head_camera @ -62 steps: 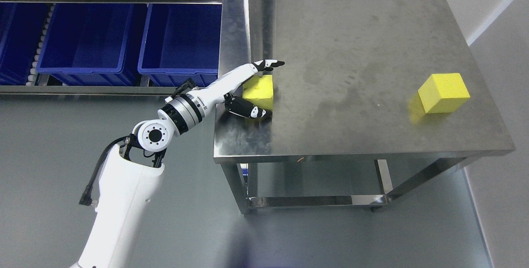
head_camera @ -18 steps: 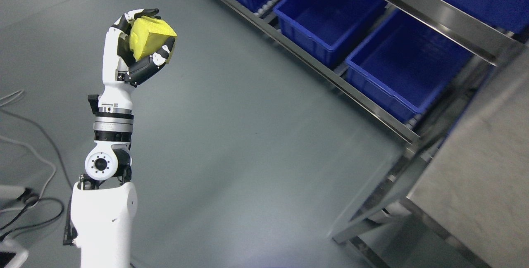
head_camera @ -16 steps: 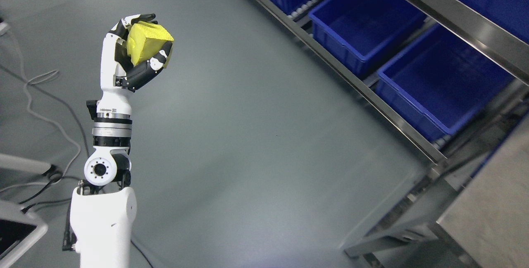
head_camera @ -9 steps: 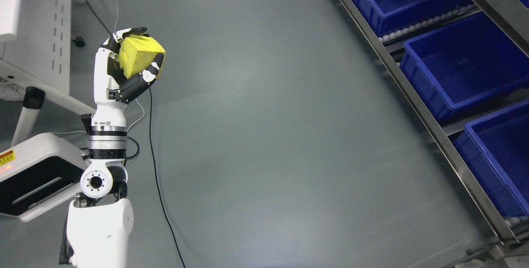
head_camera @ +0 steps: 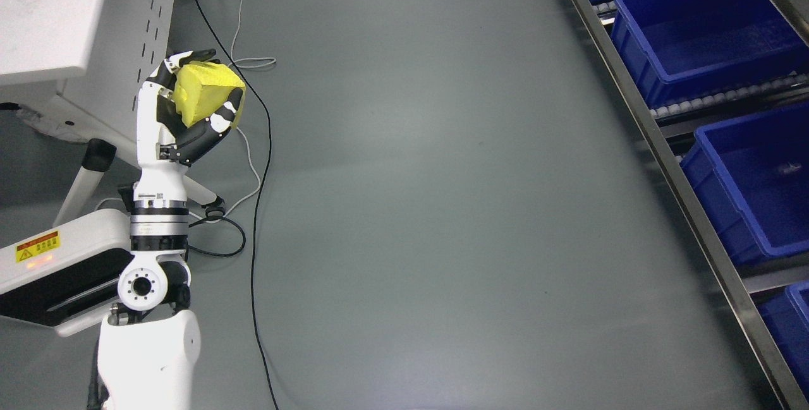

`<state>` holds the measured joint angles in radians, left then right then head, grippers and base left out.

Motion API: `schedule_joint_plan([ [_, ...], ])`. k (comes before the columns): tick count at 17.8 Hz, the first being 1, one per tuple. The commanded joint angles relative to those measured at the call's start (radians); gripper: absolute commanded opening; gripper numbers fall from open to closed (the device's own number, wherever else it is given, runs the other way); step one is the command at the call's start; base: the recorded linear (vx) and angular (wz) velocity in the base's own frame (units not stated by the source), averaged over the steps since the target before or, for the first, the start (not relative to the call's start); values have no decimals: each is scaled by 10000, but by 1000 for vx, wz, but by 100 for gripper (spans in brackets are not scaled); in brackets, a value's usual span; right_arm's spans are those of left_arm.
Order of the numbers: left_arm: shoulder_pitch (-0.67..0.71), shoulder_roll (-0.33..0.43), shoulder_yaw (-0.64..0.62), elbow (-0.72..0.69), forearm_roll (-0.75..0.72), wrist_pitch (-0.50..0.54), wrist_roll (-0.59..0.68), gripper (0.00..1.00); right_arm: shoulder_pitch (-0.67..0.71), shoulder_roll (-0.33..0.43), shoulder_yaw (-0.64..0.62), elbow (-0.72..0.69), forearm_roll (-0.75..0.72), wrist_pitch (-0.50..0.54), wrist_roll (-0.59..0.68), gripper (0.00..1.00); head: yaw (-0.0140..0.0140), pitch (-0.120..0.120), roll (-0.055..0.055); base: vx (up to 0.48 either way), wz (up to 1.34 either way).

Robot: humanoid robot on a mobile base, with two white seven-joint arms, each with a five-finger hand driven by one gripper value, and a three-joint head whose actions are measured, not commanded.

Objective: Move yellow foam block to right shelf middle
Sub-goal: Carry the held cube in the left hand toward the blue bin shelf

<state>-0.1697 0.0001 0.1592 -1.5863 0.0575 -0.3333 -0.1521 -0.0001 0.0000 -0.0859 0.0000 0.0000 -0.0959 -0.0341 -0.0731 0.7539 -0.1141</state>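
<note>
My left hand (head_camera: 189, 103) is raised upright over the floor at the picture's left, its fingers curled around a yellow foam block (head_camera: 201, 94). The block is squeezed a little and tilted, with black fingertips (head_camera: 201, 54) over its top and the thumb across its lower right side. The white forearm rises from the bottom left. A steel shelf rack (head_camera: 670, 163) runs down the right edge. The right arm is not in view.
Several blue bins (head_camera: 701, 24) sit on the rack's roller lanes at the right. A white table (head_camera: 57, 12) with a perforated panel stands at the upper left, a white machine base (head_camera: 57, 265) below it. Black and white cables (head_camera: 256, 208) trail across the grey floor.
The camera has swung left: the steel table is gone from view, the rack has slid to the right edge, a white table and cables have come in. The hand, then around the block on the table, holds it raised.
</note>
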Motion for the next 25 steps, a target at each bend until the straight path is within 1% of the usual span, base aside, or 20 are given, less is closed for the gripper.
schedule_joint_plan([
  [1, 41, 174, 232, -44, 8, 4, 3, 0, 16, -175, 0, -175, 31, 8, 4, 100, 0, 0, 0, 339, -10],
  [7, 41, 174, 295, -44, 8, 4, -13, 0, 16, -175, 0, -175, 31, 8, 4, 100, 0, 0, 0, 434, -173],
  [18, 25, 174, 233, -44, 8, 4, -13, 0, 16, -175, 0, -175, 31, 8, 4, 100, 0, 0, 0, 541, -218],
  [25, -21, 174, 218, -44, 8, 4, -13, 0, 16, -175, 0, -175, 31, 8, 4, 100, 0, 0, 0, 530, -488],
])
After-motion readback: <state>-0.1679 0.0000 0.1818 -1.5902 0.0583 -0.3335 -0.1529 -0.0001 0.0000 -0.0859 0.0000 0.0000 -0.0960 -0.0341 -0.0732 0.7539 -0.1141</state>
